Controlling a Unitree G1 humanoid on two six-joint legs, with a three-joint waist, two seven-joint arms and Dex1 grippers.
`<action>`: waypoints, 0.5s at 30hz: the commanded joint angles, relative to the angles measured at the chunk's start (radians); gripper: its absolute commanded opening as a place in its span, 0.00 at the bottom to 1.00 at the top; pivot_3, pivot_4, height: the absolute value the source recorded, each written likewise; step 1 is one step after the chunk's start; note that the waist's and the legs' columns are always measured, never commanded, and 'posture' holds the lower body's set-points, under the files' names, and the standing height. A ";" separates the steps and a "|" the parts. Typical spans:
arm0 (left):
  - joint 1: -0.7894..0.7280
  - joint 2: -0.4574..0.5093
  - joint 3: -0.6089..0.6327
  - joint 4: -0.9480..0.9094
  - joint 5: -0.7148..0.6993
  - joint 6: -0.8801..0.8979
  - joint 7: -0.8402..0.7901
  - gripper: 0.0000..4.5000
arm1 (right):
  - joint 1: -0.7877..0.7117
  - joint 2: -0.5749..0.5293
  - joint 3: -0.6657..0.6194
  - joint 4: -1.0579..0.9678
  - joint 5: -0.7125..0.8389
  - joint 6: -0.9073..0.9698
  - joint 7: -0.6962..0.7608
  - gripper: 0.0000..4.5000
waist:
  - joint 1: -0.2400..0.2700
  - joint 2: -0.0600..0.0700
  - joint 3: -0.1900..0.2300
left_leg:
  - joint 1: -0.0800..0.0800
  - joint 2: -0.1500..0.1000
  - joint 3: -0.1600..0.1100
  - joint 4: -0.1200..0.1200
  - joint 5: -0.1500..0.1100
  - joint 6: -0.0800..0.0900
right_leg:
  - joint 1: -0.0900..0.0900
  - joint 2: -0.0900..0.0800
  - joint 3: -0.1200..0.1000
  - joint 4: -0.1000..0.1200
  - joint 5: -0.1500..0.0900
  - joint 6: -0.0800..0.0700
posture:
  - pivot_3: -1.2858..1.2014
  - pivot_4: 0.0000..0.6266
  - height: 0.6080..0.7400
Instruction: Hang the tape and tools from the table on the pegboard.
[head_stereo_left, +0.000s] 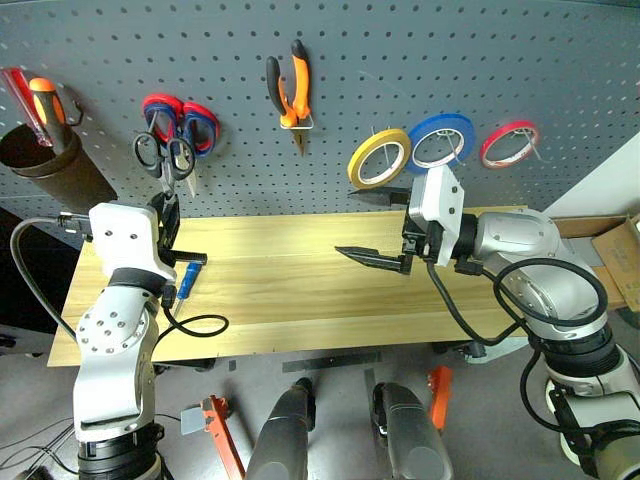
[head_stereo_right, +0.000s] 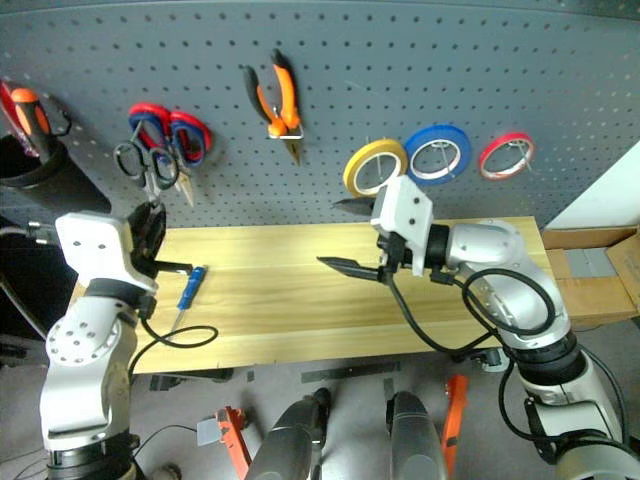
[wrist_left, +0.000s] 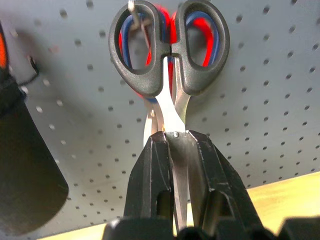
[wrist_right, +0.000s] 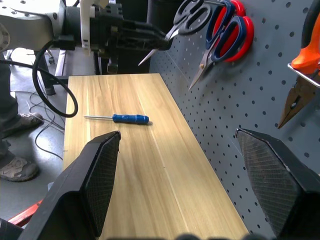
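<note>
My left gripper (wrist_left: 175, 137) is shut on the blades of the small black-handled scissors (head_stereo_left: 165, 155). It holds them handles-up against the pegboard (head_stereo_left: 400, 60), right in front of the red-and-blue scissors (head_stereo_left: 192, 122). A metal hook (wrist_left: 132, 7) shows through one black loop. The blue-handled screwdriver (head_stereo_left: 187, 281) lies on the table (head_stereo_left: 300, 300) just beside my left arm. The orange-and-black pliers (head_stereo_left: 290, 95) and the yellow tape (head_stereo_left: 354, 165) hang on the board. My right gripper (head_stereo_left: 372, 228) hovers open and empty over the table's middle, pointing left.
A black cup (head_stereo_left: 50, 165) with red and orange screwdrivers hangs at the board's far left. Blue (head_stereo_left: 445, 122) and red (head_stereo_left: 492, 150) tape rings hang right of the yellow one. A cardboard box (head_stereo_left: 615, 260) stands past the table's right end.
</note>
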 joint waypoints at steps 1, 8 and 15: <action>-0.005 0.009 0.020 0.001 -0.013 0.009 0.006 0.10 | -0.024 0.024 -0.046 -0.042 0.019 -0.021 -0.025 0.89 | -0.002 0.000 0.000 | 0.000 0.000 0.000 0.000 0.000 0.000 | 0.000 0.000 0.000 0.000 0.000 0.000 | 0.47 0.51 1.00; 0.005 0.008 0.022 -0.008 -0.013 0.013 0.012 0.63 | -0.022 0.037 -0.058 -0.049 0.018 -0.022 -0.036 0.89 | -0.001 0.000 0.000 | 0.000 0.000 0.000 0.000 0.000 0.000 | 0.000 0.000 0.000 0.000 0.000 0.000 | 0.47 0.51 1.00; 0.094 0.062 -0.024 0.053 0.033 0.048 -0.038 0.84 | -0.002 0.017 -0.030 -0.056 0.006 0.033 -0.044 0.89 | -0.002 0.000 0.000 | 0.000 0.000 0.000 0.000 0.000 0.000 | 0.000 0.000 0.000 0.000 0.000 0.000 | 0.47 0.51 1.00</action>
